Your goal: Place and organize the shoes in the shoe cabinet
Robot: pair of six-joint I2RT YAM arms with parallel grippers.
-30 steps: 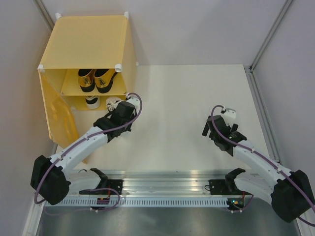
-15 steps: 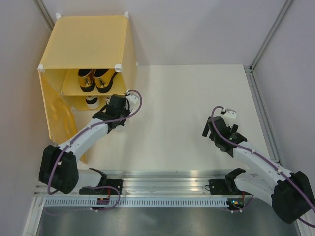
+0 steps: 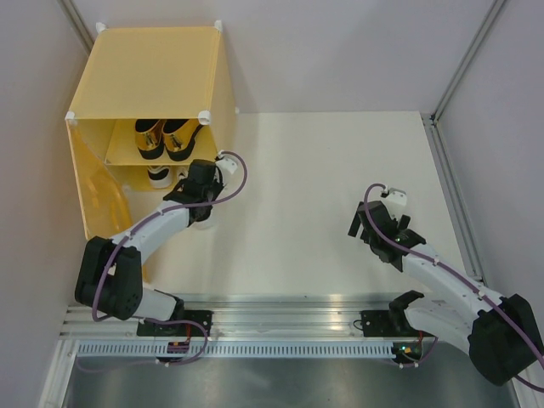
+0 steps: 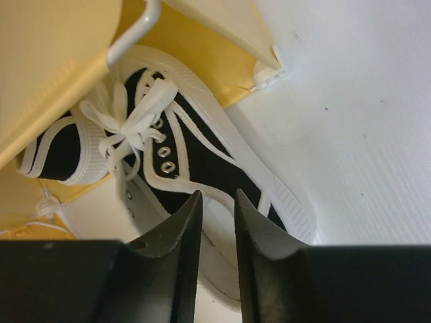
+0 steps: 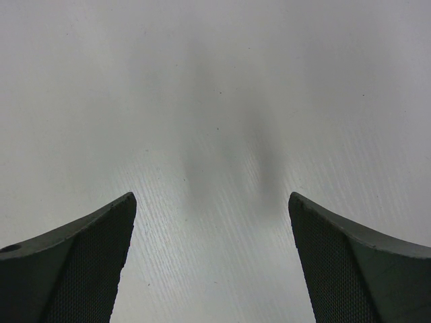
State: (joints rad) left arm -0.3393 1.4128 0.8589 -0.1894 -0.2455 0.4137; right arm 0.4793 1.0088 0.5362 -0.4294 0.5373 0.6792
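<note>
**Item 1 – surface** [image 3: 340, 170]: white and bare around the right arm. I am keeping that arm parked, well apart from the work.

**Item 2 – shoe cabinet** [image 3: 144, 76]: yellow-orange, standing at the far left corner. Its door [image 3: 98, 200] is swung open toward me. One inner shelf [image 3: 123, 151] splits it into an upper and a lower compartment.

**Item 3 – gold loafers** [image 3: 163, 138]: a pair, side by side on the shelf. I count them as stowed.

**Item 4 – first sneaker** [image 4: 57, 151]: in the lower compartment, lying deep under the shelf.

**Item 5 – second sneaker** [image 4: 202, 161]: just beside the first, with its laces [image 4: 131, 124] tied in a bow. One end is under the shelf. The other appears to reach out onto the surface at the cabinet's front corner.

**Item 6 – left fingers** [image 4: 199, 210]: at the lower opening, directly over the second sneaker. They are parted only narrowly, and the shoe's white trim shows through the gap. I can make out no clamp on it.

**Item 7 – right fingers** [image 3: 360, 225]: spread wide, with nothing between them.

**Step in hand** – as I judge it, letting go of the last shoe.

**Next move** – draw the left fingers straight back, clear of the laces. Then nudge the second sneaker fully in, square with its mate.
</note>
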